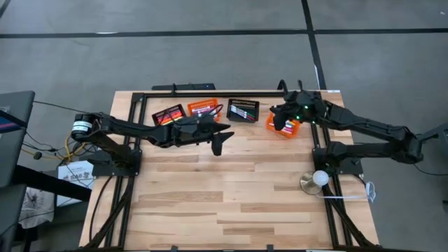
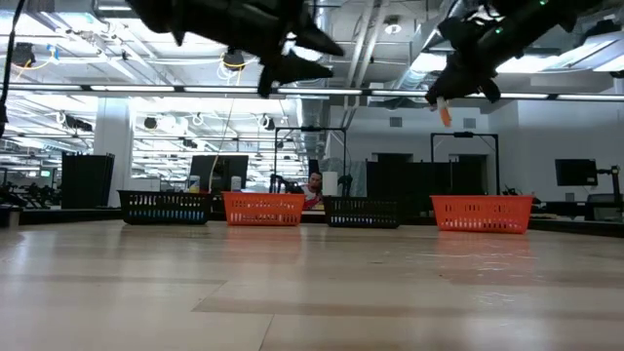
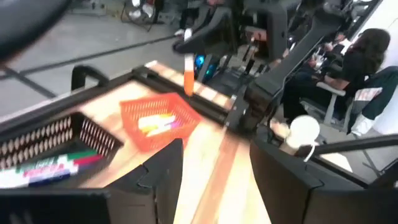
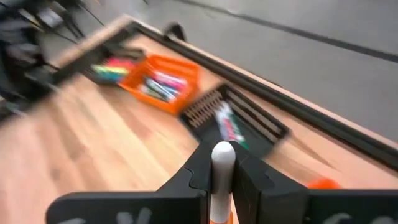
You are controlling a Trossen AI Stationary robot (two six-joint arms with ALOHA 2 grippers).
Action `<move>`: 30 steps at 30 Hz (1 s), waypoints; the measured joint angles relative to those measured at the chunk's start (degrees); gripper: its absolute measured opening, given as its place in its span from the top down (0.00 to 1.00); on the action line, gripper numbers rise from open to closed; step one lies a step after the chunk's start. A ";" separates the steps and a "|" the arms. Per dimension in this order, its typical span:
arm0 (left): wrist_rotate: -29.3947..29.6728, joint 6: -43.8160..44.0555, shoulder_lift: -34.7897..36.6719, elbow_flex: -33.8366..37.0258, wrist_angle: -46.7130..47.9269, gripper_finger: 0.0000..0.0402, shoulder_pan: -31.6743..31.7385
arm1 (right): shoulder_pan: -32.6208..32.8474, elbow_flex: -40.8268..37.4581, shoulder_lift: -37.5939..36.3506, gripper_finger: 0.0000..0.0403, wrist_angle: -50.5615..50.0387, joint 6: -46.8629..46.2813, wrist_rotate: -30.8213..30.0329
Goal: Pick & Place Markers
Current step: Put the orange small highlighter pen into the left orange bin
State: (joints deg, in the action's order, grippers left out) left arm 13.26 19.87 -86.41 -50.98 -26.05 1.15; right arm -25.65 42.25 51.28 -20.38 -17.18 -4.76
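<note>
Right wrist view | right gripper (image 4: 222, 186) jaws clamp marker (image 4: 222, 180), lower barrel hidden | left gripper (image 3: 214, 168) jaws spread, empty

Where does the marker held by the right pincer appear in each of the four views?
High view: hidden under the right pincer, above the rightmost orange basket.
Low view: marker hanging upper right, above that basket.
Left wrist view: marker upright, top centre, over the basket.
Right wrist view: marker bottom centre, between the fingers.
Shared landmark: that orange basket.
</note>
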 joint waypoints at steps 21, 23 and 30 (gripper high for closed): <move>0.65 -1.04 8.59 10.95 -0.12 0.56 6.71 | -5.25 17.65 32.91 0.94 -32.11 8.70 -13.65; 0.61 -2.03 8.85 10.99 0.08 0.56 7.87 | -5.63 17.65 35.67 0.94 -32.18 8.71 -13.61; 0.30 -3.31 8.85 10.99 0.08 0.56 10.01 | -5.94 17.65 43.62 0.91 -32.78 8.67 -13.61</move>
State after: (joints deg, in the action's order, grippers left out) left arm 13.56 16.56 -77.56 -39.99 -25.97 11.15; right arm -31.59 59.90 94.91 -53.17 -8.51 -18.37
